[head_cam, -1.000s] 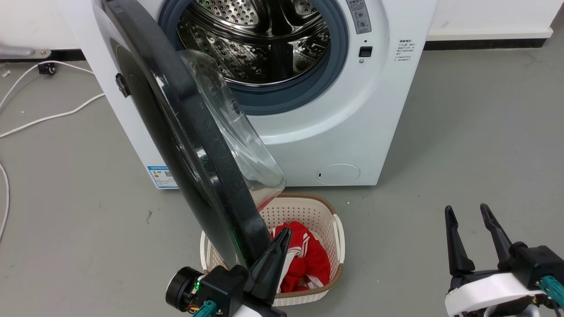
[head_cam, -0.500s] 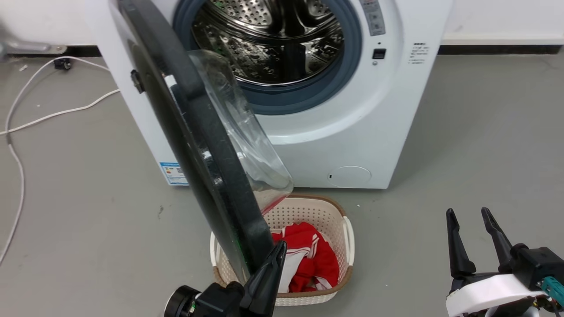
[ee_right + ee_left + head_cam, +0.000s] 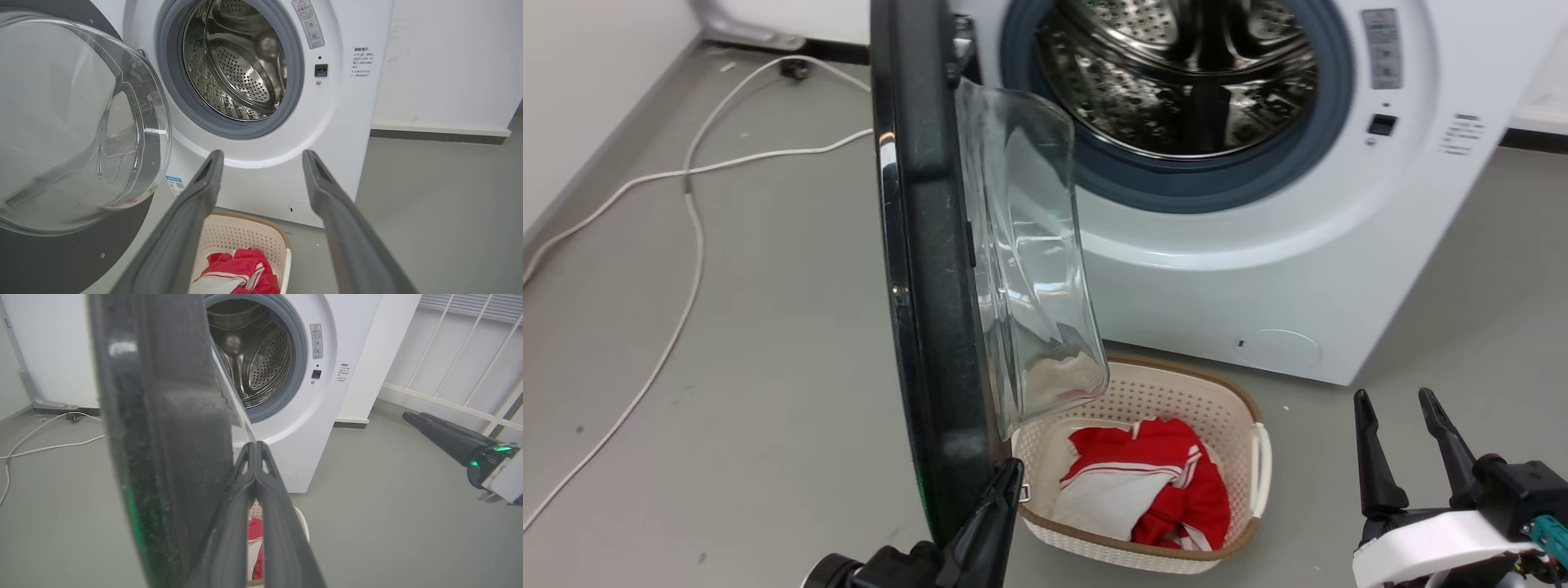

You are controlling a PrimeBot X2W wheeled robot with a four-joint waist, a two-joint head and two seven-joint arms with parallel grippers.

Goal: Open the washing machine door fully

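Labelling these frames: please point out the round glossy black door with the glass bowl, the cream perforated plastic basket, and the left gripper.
Glossy black door [image 3: 923,286]: head view, on its dark rim.
Cream plastic basket [image 3: 1168,396]: head view, on its perforated back wall.
Left gripper [image 3: 1011,478]: head view, at its shut fingertips.

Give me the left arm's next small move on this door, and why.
Probably push the left gripper toward the robot's left against the inner rim of the washing machine door, swinging it wider. The door stands about square to the front of the washing machine, not fully open, and the shut jaws sit beside its lower inner edge. The right gripper is open, clear of it.
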